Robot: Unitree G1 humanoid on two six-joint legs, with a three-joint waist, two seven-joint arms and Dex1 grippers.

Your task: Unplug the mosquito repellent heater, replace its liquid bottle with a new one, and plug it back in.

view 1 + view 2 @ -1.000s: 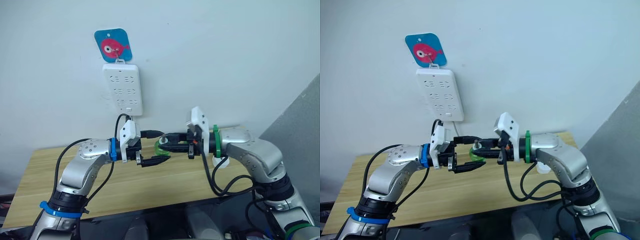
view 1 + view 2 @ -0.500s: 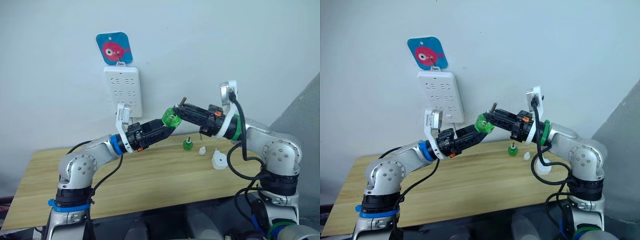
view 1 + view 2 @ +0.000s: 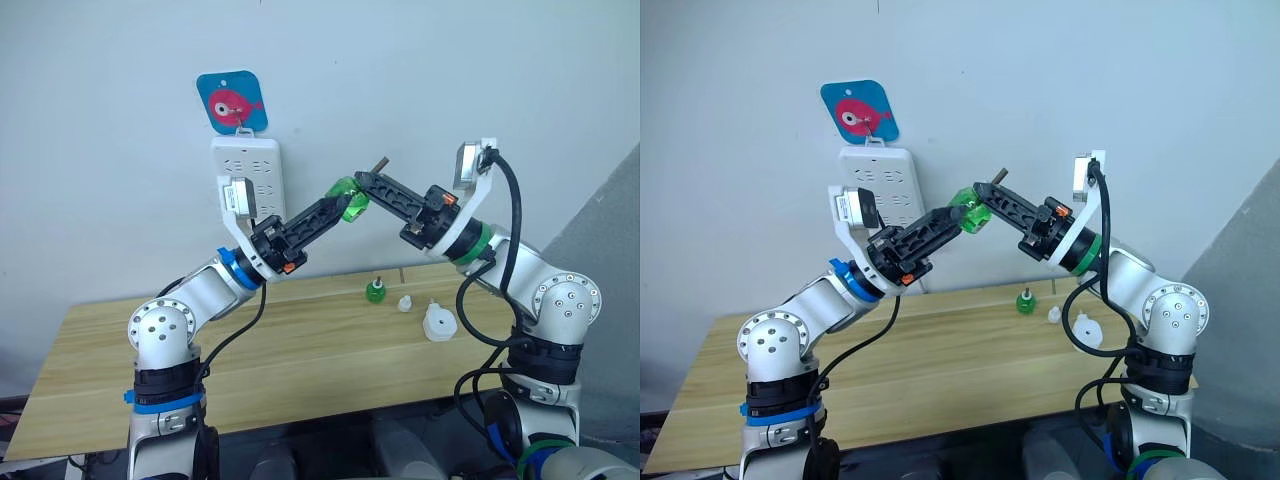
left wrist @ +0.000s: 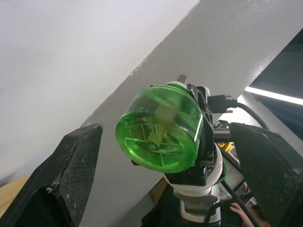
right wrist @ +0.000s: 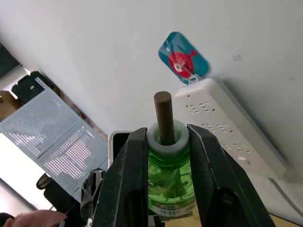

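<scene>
A green liquid bottle [image 3: 349, 207] with a brown wick [image 5: 163, 116] hangs in the air in front of the wall. My right gripper [image 3: 363, 183] is shut on its white neck, one finger [image 5: 130, 175] on each side. My left gripper [image 3: 336, 205] reaches up to the bottle's base from the other side. It is open, with its fingers [image 4: 71, 165] spread wide on either side of the base. The white mosquito repellent heater [image 3: 437, 322] sits unplugged on the wooden table [image 3: 250, 360] at the right.
A long white power strip [image 3: 248, 180] hangs on the wall under a blue fish hook [image 3: 232, 102], just left of the raised grippers. A second small green bottle [image 3: 375, 290] and a white cap [image 3: 405, 303] stand on the table near the heater.
Both arms have risen from well above the table to the height of the power strip. The right gripper carried the green bottle up, and the left gripper followed at its base.
</scene>
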